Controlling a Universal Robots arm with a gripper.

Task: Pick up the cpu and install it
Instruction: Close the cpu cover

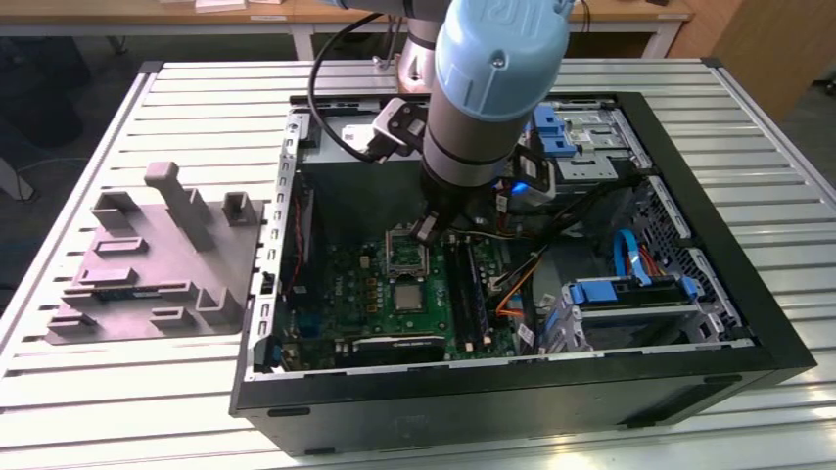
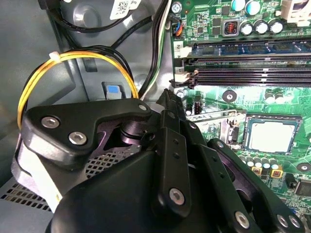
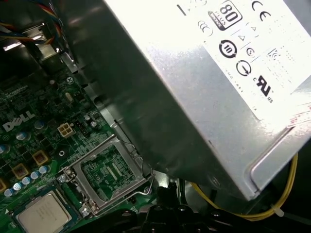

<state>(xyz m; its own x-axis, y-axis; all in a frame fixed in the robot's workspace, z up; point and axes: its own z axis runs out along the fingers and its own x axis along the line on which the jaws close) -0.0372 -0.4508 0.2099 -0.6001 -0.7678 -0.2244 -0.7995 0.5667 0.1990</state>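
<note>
The cpu (image 1: 409,297), a small square chip with a dull silvery top, lies flat in its square seat on the green motherboard (image 1: 392,318) inside the open computer case. Both wrist views show the cpu (image 2: 272,137) (image 3: 43,213) too. Beside it the shiny metal socket frame (image 1: 405,253) (image 2: 221,127) (image 3: 109,174) stands apart from the chip. My gripper (image 1: 429,233) (image 2: 167,94) (image 3: 165,191) hangs low over the board just past that frame, shut, with nothing between its fingers. It does not touch the cpu.
The grey power-supply box (image 3: 204,87) looms close to the gripper. Yellow and black cables (image 2: 73,60) loop nearby. Memory slots (image 2: 248,48) run along the board. A blue-handled drive cage (image 1: 627,294) fills the case at the exterior view's right. A grey fixture block (image 1: 151,264) sits on the slatted table.
</note>
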